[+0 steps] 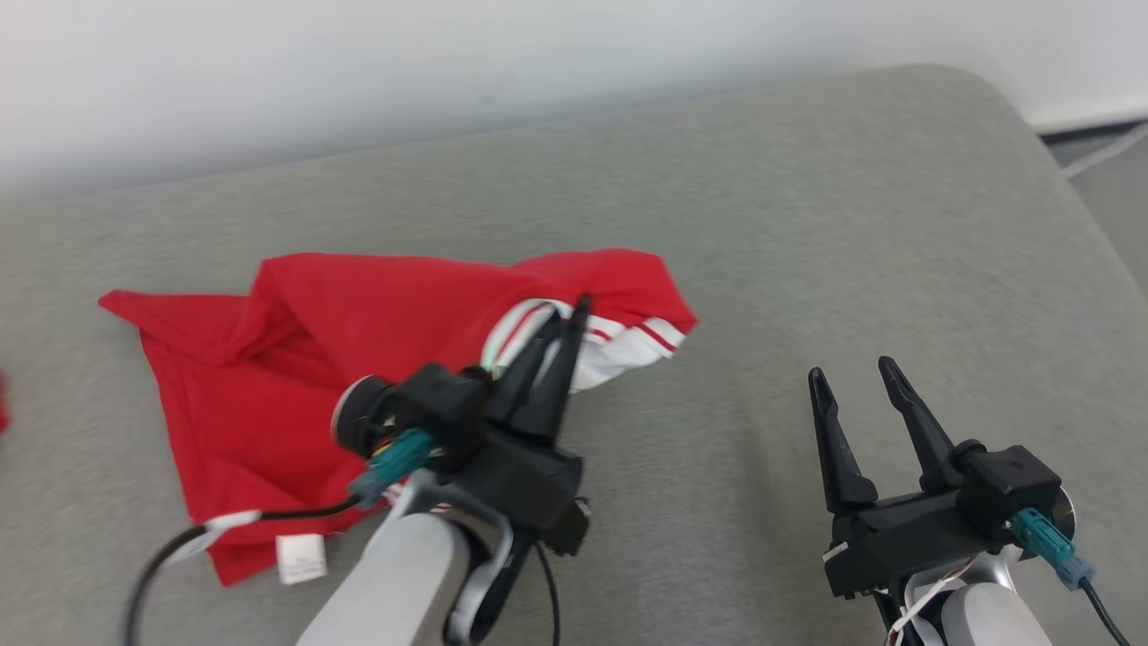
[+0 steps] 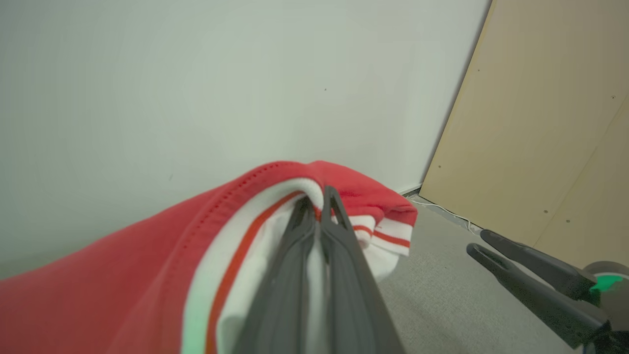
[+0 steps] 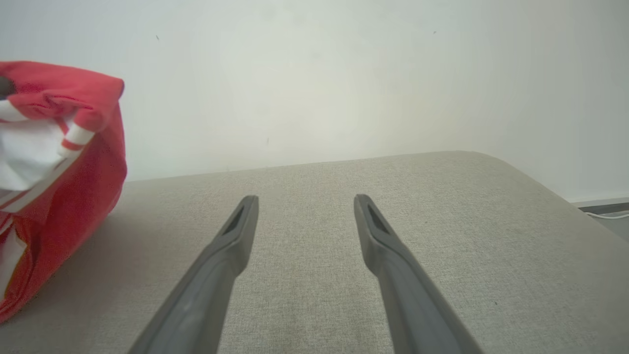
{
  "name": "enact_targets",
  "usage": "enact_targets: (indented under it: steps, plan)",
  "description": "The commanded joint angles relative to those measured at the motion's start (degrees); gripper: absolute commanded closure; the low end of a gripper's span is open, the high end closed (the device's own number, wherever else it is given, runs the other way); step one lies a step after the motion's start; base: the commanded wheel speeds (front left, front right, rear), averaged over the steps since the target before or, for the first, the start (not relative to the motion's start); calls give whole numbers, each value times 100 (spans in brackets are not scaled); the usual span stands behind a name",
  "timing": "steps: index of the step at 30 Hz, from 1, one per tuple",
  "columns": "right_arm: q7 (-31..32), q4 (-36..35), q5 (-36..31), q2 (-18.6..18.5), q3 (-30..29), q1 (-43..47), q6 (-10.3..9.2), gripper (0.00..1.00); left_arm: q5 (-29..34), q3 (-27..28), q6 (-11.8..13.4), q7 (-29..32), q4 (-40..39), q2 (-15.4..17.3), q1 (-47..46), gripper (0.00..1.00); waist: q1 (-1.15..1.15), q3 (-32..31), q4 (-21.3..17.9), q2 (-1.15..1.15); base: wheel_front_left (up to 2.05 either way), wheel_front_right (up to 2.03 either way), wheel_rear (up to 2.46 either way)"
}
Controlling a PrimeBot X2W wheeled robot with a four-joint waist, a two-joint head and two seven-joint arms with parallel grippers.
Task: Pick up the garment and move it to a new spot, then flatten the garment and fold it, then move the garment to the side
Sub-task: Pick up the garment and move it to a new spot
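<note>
A red garment (image 1: 296, 359) with white, red-striped trim lies crumpled on the grey cushioned surface (image 1: 807, 224), left of centre. My left gripper (image 1: 574, 314) is shut on the garment's white-trimmed edge and lifts that part off the surface; the left wrist view has the red and white cloth (image 2: 236, 236) draped over the closed fingers (image 2: 295, 275). A white label (image 1: 301, 558) hangs at the garment's near edge. My right gripper (image 1: 852, 372) stands open at the lower right, apart from the cloth, with bare surface between its fingers (image 3: 231, 236). The garment (image 3: 59, 162) hangs at the far left of the right wrist view.
A pale wall (image 1: 448, 54) runs behind the grey surface. The surface's rounded right corner (image 1: 1013, 108) drops to a floor with a cable (image 1: 1108, 148). A tan panel (image 2: 550, 123) stands beyond, in the left wrist view. A small red scrap (image 1: 3, 404) shows at the far left edge.
</note>
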Motion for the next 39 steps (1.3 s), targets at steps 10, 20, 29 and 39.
enact_targets:
  steps: [10,20,29,39]
  plan:
    - [-201,205,112,175,-20,-133,2,0,-784,-1213,125,-35,908,-7,-725,100,0,587,-1215,0,0,0,0]
    - [-356,414,109,232,-104,-221,2,0,-1777,-1923,-86,-158,2029,-9,-1117,0,0,700,-1160,0,0,0,0]
    - [-345,398,24,138,-230,-184,2,0,-2005,-2133,9,-627,1733,57,-1146,0,0,433,-628,0,0,0,0]
    - [-169,196,-77,44,-388,-23,2,0,-1708,-1137,918,-1061,799,929,-663,0,0,117,-1,0,0,0,0]
